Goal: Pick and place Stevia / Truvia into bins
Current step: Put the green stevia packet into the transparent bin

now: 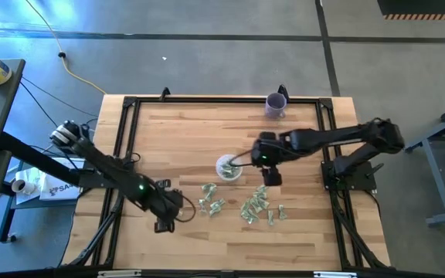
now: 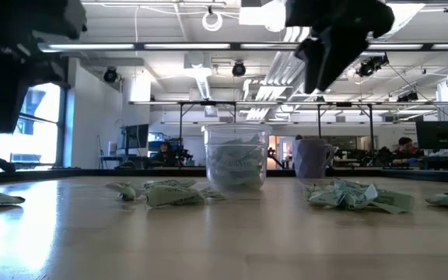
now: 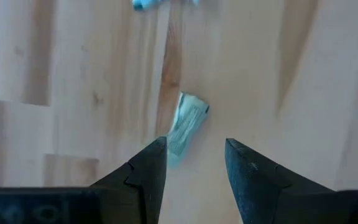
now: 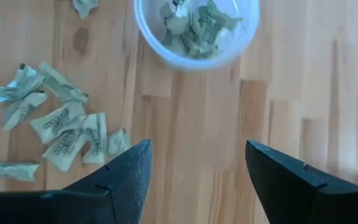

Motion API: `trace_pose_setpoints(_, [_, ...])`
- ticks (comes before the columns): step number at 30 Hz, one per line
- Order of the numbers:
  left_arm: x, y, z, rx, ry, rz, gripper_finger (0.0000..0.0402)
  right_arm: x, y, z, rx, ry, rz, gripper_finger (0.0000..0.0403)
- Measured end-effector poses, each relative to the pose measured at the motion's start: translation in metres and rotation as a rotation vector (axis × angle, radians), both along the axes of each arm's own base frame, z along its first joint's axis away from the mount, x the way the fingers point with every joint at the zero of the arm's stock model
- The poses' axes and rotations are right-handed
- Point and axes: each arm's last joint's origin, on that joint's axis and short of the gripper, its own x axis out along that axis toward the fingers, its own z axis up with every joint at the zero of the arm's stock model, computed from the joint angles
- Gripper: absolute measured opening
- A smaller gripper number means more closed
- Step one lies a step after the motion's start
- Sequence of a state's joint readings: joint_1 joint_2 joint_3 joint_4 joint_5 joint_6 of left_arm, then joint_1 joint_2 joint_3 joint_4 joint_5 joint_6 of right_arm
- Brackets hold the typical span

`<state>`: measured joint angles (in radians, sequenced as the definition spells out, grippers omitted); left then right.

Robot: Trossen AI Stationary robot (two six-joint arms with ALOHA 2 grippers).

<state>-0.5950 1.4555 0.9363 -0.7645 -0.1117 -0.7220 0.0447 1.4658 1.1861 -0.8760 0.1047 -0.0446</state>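
Right end effector (image 4: 194, 171) empty, fingers apart, beside small round clear plastic cup (image 1: 228, 167) holding pale green paper sachets (image 4: 194, 25); more scattered on wooden bench (image 1: 300, 232). Left end effector (image 3: 194, 165) open over one sachet (image 3: 187, 124).

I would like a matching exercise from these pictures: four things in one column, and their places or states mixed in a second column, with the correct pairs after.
Things:
1. clear cup
2. purple mug
3. left pincer
4. right pincer

Places or states:
A. open above one lone sachet
B. at the table's far edge, between the frame's corners
C. open and empty, beside the cup and the scattered sachets
D. mid-table, with sachets inside

Pairs: 1-D, 2-B, 3-A, 4-C
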Motion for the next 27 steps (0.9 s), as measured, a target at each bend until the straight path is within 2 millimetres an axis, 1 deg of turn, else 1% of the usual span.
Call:
trace_pose_setpoints(3, [0.006,-0.007,-0.018,0.001,0.075,0.0,0.0195,-0.022,0.01,-0.002,0.006,0.003,-0.049,0.025])
trace_pose_setpoints(5, [0.011,-0.01,-0.025,0.002,0.116,-0.012,0.0195,-0.034,0.017,-0.004,0.022,-0.014,-0.08,0.025])
trace_pose_setpoints(8, [0.014,-0.012,-0.029,0.019,0.127,-0.056,0.0195,-0.05,0.025,-0.005,0.046,-0.032,-0.117,0.025])
trace_pose_setpoints(12, [0.014,-0.012,-0.029,0.045,0.129,-0.077,0.0195,-0.064,0.033,-0.01,0.056,-0.043,-0.145,0.0251])
trace_pose_setpoints(14, [0.013,-0.011,-0.029,0.052,0.133,-0.092,0.0196,-0.067,0.036,-0.01,0.065,-0.05,-0.148,0.0256])
trace_pose_setpoints(17, [0.014,-0.007,-0.028,0.062,0.138,-0.112,0.0196,-0.067,0.039,-0.011,0.06,-0.052,-0.12,0.0276])
trace_pose_setpoints(19, [0.018,0.0,-0.028,0.07,0.141,-0.09,0.0196,-0.065,0.04,-0.011,0.041,-0.062,-0.092,0.0292])
trace_pose_setpoints(23, [0.027,0.019,-0.028,0.082,0.152,-0.069,0.0196,-0.064,0.036,-0.011,-0.006,-0.076,-0.118,0.0318])
trace_pose_setpoints(25, [0.03,0.024,-0.028,0.067,0.161,-0.067,0.0198,-0.064,0.033,-0.011,-0.013,-0.077,-0.132,0.0329])
trace_pose_setpoints(27, [0.031,0.025,-0.028,0.04,0.174,-0.104,0.0209,-0.064,0.032,-0.011,-0.013,-0.076,-0.14,0.0337])
